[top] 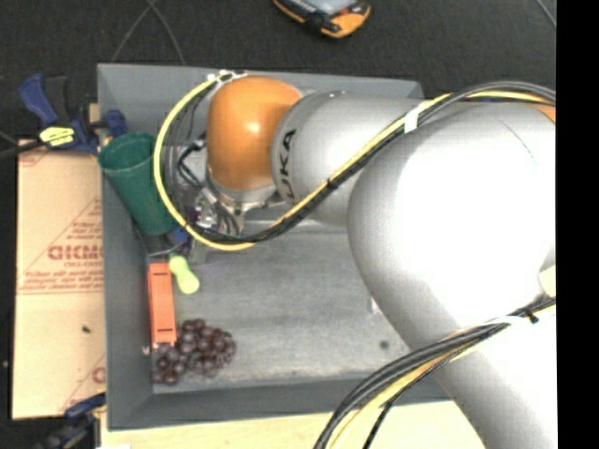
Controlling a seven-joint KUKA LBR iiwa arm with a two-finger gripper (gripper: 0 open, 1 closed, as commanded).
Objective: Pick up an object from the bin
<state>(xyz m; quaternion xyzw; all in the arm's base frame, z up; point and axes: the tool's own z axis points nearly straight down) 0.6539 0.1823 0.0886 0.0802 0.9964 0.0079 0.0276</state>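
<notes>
At the upper left of the grey bin (299,311) a green plastic cup (138,181) lay tilted against the left wall, its mouth toward the upper left corner and its narrower base pointing down and right. Below it, along the same wall, a long orange block (161,305) lay lengthwise. Just to its right, near its upper end, was a small yellow-green piece (183,275). At the lower left corner a bunch of dark purple toy grapes (193,349) touched the block's lower end.

Right of the cup's base the gripper (192,224) sat low in the bin, just beside the cup and above the yellow-green piece. It was mostly hidden beneath the wrist's orange cover (245,131), so whether it was spread or closed could not be told. It seemed nearest to the cup, though contact could not be made out. A yellow cable (168,129) looped round the cover, and the silver arm (440,204) filled the right of the frame.
</notes>
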